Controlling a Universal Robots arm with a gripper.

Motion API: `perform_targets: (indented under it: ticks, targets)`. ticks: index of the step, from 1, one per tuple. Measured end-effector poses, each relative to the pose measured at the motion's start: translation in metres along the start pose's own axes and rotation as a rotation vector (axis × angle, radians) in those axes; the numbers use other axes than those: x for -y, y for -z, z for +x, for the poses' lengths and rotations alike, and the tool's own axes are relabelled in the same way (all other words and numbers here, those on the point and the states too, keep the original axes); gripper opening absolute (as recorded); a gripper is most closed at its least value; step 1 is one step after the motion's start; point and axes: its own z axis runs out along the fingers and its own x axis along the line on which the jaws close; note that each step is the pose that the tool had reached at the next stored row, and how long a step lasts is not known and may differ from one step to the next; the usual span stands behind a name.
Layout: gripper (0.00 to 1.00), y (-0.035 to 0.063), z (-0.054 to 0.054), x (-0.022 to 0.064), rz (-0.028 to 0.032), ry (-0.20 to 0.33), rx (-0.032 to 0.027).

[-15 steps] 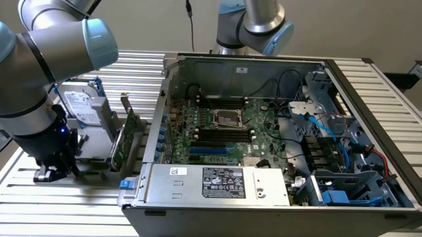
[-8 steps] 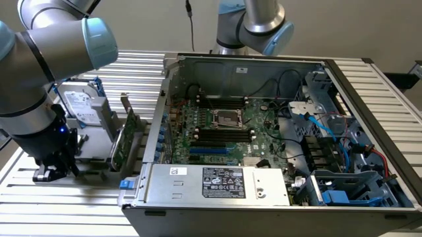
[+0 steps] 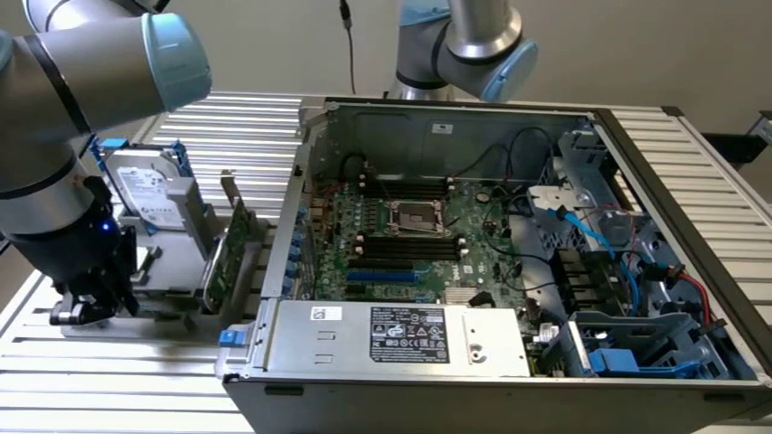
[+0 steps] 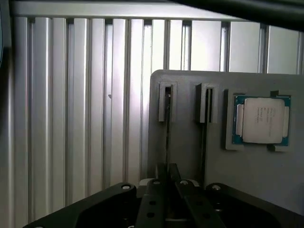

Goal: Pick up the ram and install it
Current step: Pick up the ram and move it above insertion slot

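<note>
Sitting low over the grey holder (image 4: 187,142) on the slatted worktop (image 3: 72,380), at the exterior view's left, your hand (image 4: 167,170) straddles the ram (image 4: 167,135). The ram stands edge-on in one of the holder's two narrow slots, well apart from the open computer case (image 3: 483,402). You can't tell whether the hand has clamped the stick or is just around it. Risk, my read: the ram is thin and sits in a tight slot, so an off-centre or tilted grip could bind it against the slot walls, or let it slip and twist on the lift. The second slot (image 4: 205,114) is just beside it and the CPU (image 4: 261,119) sits near in its pocket, so a sideways drift could knock either. Writing: the CPU lid, the hard drive (image 3: 151,194) label and the power supply (image 3: 399,334) sticker all carry text, none readable.
</note>
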Motion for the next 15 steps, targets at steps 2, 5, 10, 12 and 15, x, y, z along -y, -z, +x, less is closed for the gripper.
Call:
perform_targets:
  ticks: [2, 5, 10, 12, 15]
  targets:
    - [0.14, 0.0086, 0.000, -0.0004, -0.0004, 0.000, -0.0002]
    - [0.14, 0.0220, 0.000, -0.0010, -0.0011, 0.000, 0.0000]
    - [0.14, 0.0449, 0.001, -0.0013, -0.0039, 0.000, 0.0002]
    - [0.14, 0.0540, 0.001, -0.0004, -0.0063, 0.000, 0.0000]
    - [0.14, 0.0677, 0.001, 0.0037, -0.0126, 0.000, 0.0001]
